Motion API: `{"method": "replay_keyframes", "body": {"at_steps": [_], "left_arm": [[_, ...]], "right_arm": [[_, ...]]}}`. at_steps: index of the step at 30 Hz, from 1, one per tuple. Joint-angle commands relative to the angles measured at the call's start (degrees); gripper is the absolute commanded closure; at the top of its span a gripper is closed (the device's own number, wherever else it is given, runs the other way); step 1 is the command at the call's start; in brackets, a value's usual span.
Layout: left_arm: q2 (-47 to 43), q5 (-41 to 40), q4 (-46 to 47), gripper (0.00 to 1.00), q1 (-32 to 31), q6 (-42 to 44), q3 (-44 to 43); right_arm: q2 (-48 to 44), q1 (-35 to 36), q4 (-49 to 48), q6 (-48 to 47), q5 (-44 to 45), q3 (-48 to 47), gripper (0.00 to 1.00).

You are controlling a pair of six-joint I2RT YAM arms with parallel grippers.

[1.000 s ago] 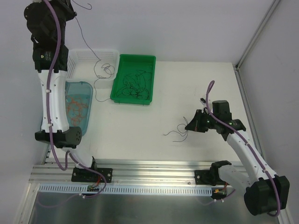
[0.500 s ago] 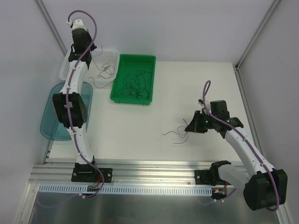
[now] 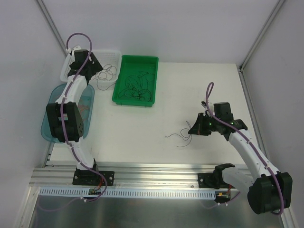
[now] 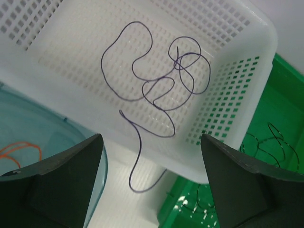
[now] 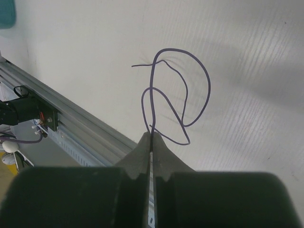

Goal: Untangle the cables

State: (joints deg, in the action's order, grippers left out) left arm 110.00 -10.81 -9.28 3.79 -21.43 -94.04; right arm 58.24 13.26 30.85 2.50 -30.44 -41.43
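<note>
A dark purple cable lies curled in the white basket, its tail hanging over the near rim. My left gripper hovers over that rim, open, with nothing between its fingers. In the top view the left gripper is at the basket. My right gripper is shut on another purple cable, which loops over the table. From above, the right gripper sits mid-right with thin cable ends trailing to its left.
A green tray holds several black cables. A teal bin at the left holds orange cables. The metal rail runs along the near edge, with side walls left and right.
The left arm swung down from high up to the white basket and its gripper opened, leaving the purple cable in the basket. The right arm barely moved.
</note>
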Motion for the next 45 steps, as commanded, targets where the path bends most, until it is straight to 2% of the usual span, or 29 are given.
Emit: {"method": "replay_keyframes", "body": {"at_steps": [1, 4, 6, 8, 18, 23, 27, 28, 31, 35, 38, 42, 45], "left_arm": [[-9.2, 1.1, 0.0, 0.16, -0.4, -10.1, 7.5], [-9.9, 2.7, 0.7, 0.3, -1.0, -11.1, 12.1], [-10.1, 3.2, 2.0, 0.32, -1.2, -12.2, 15.0], [-10.2, 3.1, 3.5, 0.4, -1.2, -12.8, 16.9], [-6.9, 2.4, 11.5, 0.5, -1.3, -14.3, 21.4], [-4.0, 3.4, 14.4, 0.6, -1.3, -14.3, 21.4], [-3.6, 4.3, 14.5, 0.76, -1.4, -14.6, 21.9], [-4.5, 4.4, 14.5, 0.89, -1.2, -14.7, 22.1], [-7.8, 4.3, 14.5, 1.0, -1.5, -12.9, 23.9], [-13.6, 6.0, 12.8, 1.0, -1.4, -9.2, 24.9], [-16.3, 7.7, 9.5, 1.0, -1.4, -7.1, 21.5], [-15.3, 8.1, 6.1, 1.0, -0.9, -5.5, 11.8], [-11.3, 7.5, 5.0, 1.0, 0.4, -4.9, 3.7]], "right_arm": [[-0.6, 0.2, -0.8, -0.6, -0.9, 0.3, 0.99], [-1.4, 0.2, -0.7, -0.7, -1.2, 0.5, 0.99], [-1.8, 0.3, -0.5, -0.7, -1.2, 0.6, 0.99], [-2.2, 0.3, -0.4, -0.7, -1.4, 0.9, 0.99], [-2.7, 0.2, -0.3, -0.7, -1.5, 1.0, 0.99], [-2.7, 0.3, 0.1, -0.7, -1.5, 0.9, 0.99], [-3.0, 0.3, 0.2, -0.7, -1.3, 0.5, 0.99], [-3.0, 0.2, 0.3, -0.7, -1.3, 0.5, 0.99], [-3.1, 0.3, 0.4, -0.7, -1.0, 0.2, 0.99], [-3.0, 0.3, 0.4, -0.7, -1.1, 0.3, 0.99], [-3.0, 0.2, 0.4, -0.8, -1.3, 0.1, 0.99], [-2.7, 0.3, 0.4, -0.7, -1.4, -0.3, 0.98], [-3.3, 0.2, 0.8, -0.5, -1.6, -0.4, 0.99]]}}
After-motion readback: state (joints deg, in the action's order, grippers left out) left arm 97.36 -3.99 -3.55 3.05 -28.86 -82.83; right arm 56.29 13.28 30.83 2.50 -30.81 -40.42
